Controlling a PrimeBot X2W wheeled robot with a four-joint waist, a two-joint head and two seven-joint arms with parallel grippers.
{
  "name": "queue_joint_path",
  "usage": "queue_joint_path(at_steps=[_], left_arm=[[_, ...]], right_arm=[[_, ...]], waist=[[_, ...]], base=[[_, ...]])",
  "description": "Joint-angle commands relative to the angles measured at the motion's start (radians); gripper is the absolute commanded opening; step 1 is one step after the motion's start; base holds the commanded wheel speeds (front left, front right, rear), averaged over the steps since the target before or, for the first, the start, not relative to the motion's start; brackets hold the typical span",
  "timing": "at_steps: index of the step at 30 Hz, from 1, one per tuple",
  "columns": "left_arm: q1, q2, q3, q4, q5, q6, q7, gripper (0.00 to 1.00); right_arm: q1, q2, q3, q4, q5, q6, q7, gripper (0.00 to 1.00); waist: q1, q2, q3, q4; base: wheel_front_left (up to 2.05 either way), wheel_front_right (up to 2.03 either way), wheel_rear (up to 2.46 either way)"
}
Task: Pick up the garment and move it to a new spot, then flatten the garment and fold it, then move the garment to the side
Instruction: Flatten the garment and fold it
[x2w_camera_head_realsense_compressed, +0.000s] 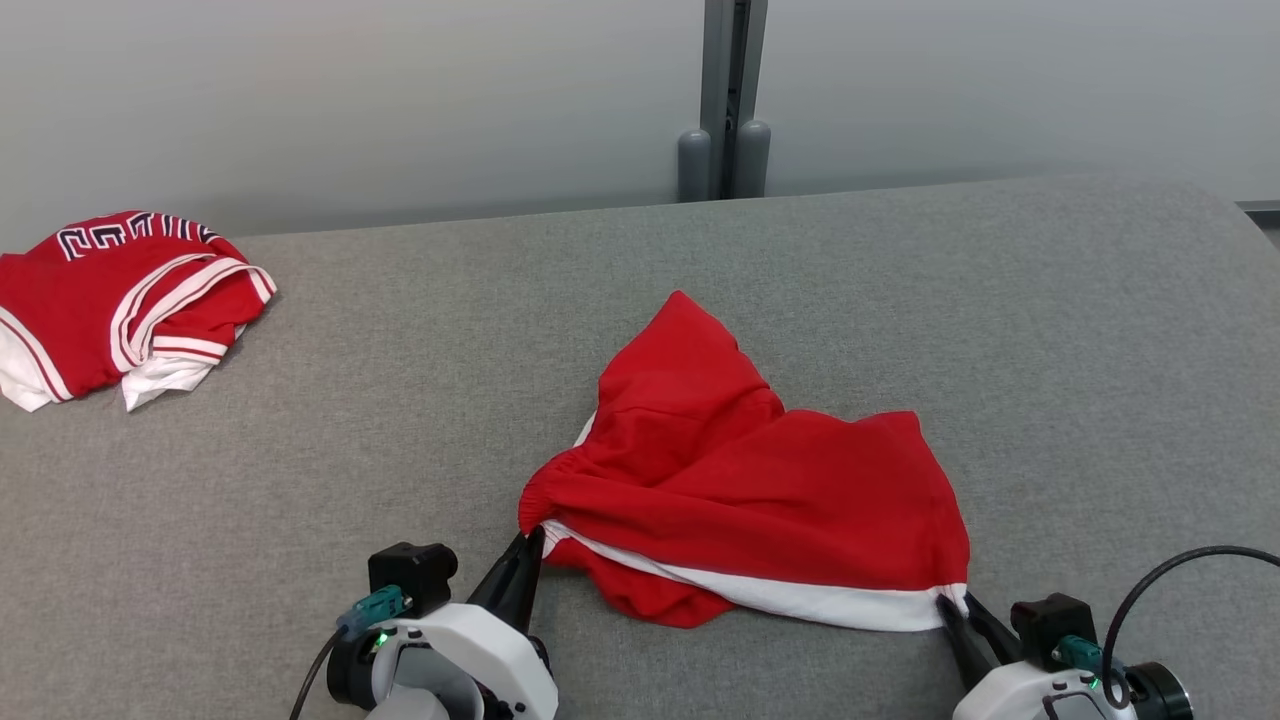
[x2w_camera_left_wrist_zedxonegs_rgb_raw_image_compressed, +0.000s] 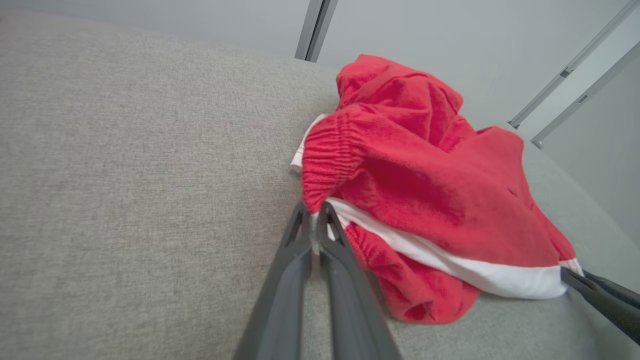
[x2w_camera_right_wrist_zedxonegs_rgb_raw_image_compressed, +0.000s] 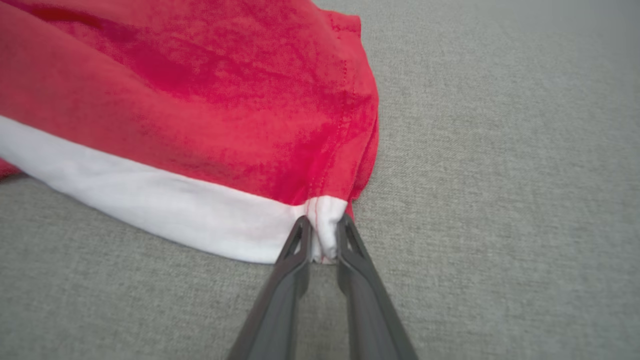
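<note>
The garment (x2w_camera_head_realsense_compressed: 740, 480) is a pair of red shorts with a white band, lying bunched in the middle of the grey padded table (x2w_camera_head_realsense_compressed: 400, 420). My left gripper (x2w_camera_head_realsense_compressed: 535, 540) is shut on the garment's near left corner, by the gathered waistband (x2w_camera_left_wrist_zedxonegs_rgb_raw_image_compressed: 327, 160). At the near right corner my right gripper (x2w_camera_head_realsense_compressed: 955, 600) pinches the white band (x2w_camera_right_wrist_zedxonegs_rgb_raw_image_compressed: 200, 215) between its fingers. In the left wrist view the left gripper (x2w_camera_left_wrist_zedxonegs_rgb_raw_image_compressed: 314, 212) clamps the white edge of the garment (x2w_camera_left_wrist_zedxonegs_rgb_raw_image_compressed: 425, 175). The right wrist view shows the right gripper (x2w_camera_right_wrist_zedxonegs_rgb_raw_image_compressed: 324, 225) closed around the garment's (x2w_camera_right_wrist_zedxonegs_rgb_raw_image_compressed: 225, 100) hem corner.
A second red-and-white garment (x2w_camera_head_realsense_compressed: 120, 305), a jersey with lettering, lies crumpled at the table's far left. A grey post (x2w_camera_head_realsense_compressed: 728, 100) stands behind the table against a pale wall. Bare grey surface spreads on both sides of the shorts.
</note>
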Motion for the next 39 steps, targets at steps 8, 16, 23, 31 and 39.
queue_joint_path(at_steps=[8, 16, 23, 31, 39], left_arm=[[-0.001, 0.004, 0.04, -0.044, 0.011, -0.012, -0.005, 0.0], [0.023, 0.003, 0.075, -0.169, 0.004, -0.028, -0.005, 0.0], [0.007, 0.034, 0.082, -0.342, -0.02, -0.039, 0.045, 0.0], [-0.029, 0.13, 0.083, -0.573, -0.026, -0.029, 0.188, 0.0], [-0.113, 0.243, 0.101, -0.772, -0.045, -0.02, 0.379, 0.0]], right_arm=[[-0.019, -0.007, -0.011, -0.08, 0.046, 0.0, -0.013, 0.0], [0.012, -0.03, -0.002, -0.298, 0.134, 0.0, -0.01, 0.0], [0.042, -0.087, -0.028, -0.583, 0.208, 0.0, 0.075, 0.0], [0.033, -0.11, -0.096, -0.821, 0.272, 0.0, 0.163, 0.0], [-0.033, -0.135, -0.181, -0.969, 0.294, 0.0, 0.246, 0.0]], waist=[[0.0, 0.0, -0.013, 0.0], [0.0, 0.0, -0.06, -0.009], [0.0, 0.0, -0.104, -0.013], [0.0, 0.0, -0.13, -0.011], [0.0, 0.0, -0.128, -0.012]], base=[[0.0, 0.0, 0.0], [0.0, 0.0, 0.0], [0.0, 0.0, 0.0], [0.0, 0.0, 0.0], [0.0, 0.0, 0.0]])
